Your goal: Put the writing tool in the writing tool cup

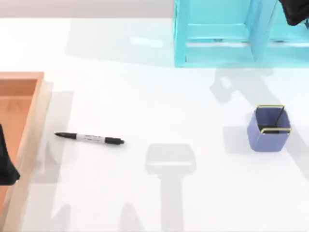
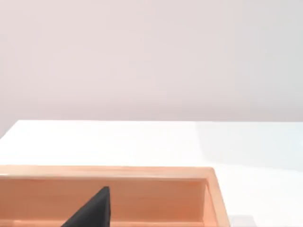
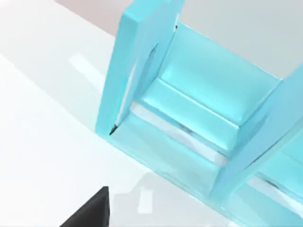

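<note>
Marker (image 1: 90, 138): flat on table, long axis along the front edge, toward the left edge. Cup (image 1: 269, 129): well apart, right. Left end effector (image 1: 6, 164) nearer; finger state cannot be told.

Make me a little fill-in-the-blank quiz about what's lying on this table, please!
1. The marker pen lies flat on the white ____.
2. The blue cup stands at the top view's ____ side.
3. The wooden tray at the left edge is ____ in colour.
4. The big frame at the far edge of the table is ____ in colour.

Missing words: table; right; orange; turquoise
</note>
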